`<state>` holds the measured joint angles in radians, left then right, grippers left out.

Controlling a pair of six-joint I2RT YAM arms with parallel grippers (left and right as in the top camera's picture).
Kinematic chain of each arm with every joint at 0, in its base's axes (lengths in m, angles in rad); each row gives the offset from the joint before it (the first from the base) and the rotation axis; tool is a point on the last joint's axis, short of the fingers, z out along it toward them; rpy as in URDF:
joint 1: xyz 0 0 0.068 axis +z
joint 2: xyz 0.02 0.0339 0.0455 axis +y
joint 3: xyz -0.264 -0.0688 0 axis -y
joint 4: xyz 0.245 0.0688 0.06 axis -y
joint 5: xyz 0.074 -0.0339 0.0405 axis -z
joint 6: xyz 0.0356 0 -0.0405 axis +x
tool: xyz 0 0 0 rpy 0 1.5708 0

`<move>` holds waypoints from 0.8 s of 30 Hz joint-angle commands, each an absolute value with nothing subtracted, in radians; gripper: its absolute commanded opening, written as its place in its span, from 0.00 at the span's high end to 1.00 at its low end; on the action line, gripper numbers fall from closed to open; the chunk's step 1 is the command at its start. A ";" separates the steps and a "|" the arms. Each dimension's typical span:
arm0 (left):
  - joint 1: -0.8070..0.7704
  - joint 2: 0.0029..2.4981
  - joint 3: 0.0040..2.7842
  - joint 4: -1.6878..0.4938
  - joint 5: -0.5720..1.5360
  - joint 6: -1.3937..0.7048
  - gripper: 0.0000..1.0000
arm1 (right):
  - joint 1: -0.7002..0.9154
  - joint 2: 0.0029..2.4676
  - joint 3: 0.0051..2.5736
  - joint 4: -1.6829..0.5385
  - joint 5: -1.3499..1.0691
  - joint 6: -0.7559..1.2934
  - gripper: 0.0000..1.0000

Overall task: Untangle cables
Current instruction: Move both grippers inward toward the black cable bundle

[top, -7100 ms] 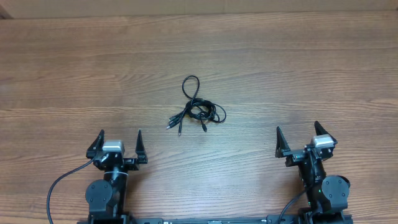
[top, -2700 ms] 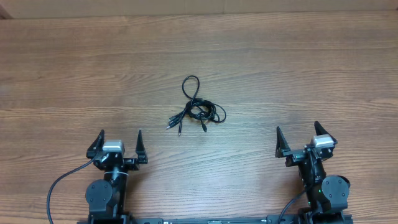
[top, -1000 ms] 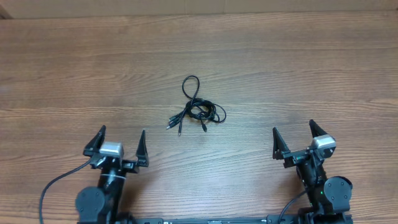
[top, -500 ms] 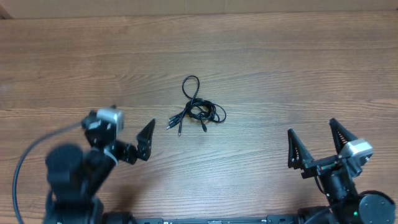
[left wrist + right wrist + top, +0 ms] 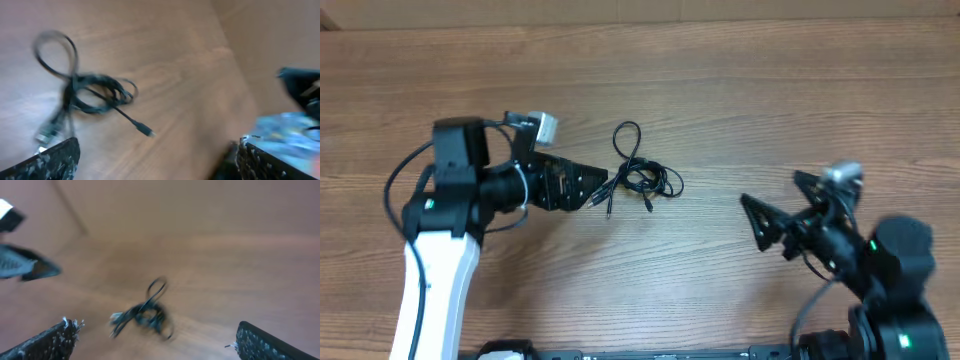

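The cables (image 5: 642, 178) are thin black cords tangled in a small knot at mid-table. One loop (image 5: 627, 138) reaches toward the far side and the plug ends (image 5: 600, 200) point front-left. My left gripper (image 5: 592, 188) is open, and its fingertips are just left of the plug ends. In the left wrist view the cables (image 5: 85, 92) lie ahead of the open fingers (image 5: 157, 165). My right gripper (image 5: 770, 198) is open and empty, well to the right of the knot. The right wrist view shows the cables (image 5: 145, 312), blurred, ahead of the open fingers (image 5: 160, 342).
The wooden table (image 5: 770, 90) carries only the cables. The left arm's white link (image 5: 435, 280) and its black wire (image 5: 395, 185) stand at the front left. The right arm's base (image 5: 890, 300) is at the front right.
Both arms have left their rest at the front edge. The left gripper swung forward and right to the cables' plug ends. The right gripper turned left toward the knot. The cables have not moved.
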<state>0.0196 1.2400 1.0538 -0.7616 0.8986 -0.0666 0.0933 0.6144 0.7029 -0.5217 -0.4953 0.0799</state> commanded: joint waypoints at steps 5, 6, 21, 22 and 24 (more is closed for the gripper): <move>0.012 1.422 1.076 -0.759 1.010 -0.135 0.85 | 0.099 0.859 0.735 -0.461 -0.831 0.086 0.00; 0.012 1.446 1.076 -0.759 1.010 -0.135 0.96 | 0.099 0.893 0.735 -0.439 -0.872 0.087 0.00; -0.092 1.681 1.076 -0.613 0.708 -0.318 0.93 | 0.099 1.215 0.735 -0.323 -1.064 0.219 0.82; -0.103 1.688 1.076 -0.600 0.676 -0.343 0.92 | 0.099 1.226 0.735 -0.323 -1.063 0.229 0.92; -0.126 1.698 1.076 -0.575 0.622 -0.387 0.85 | 0.099 1.253 0.735 -0.322 -1.050 0.264 0.96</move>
<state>-0.0929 1.6764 1.0557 -0.5964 0.7395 -0.2901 0.0933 1.2213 0.7040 -0.3309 -1.0405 0.2104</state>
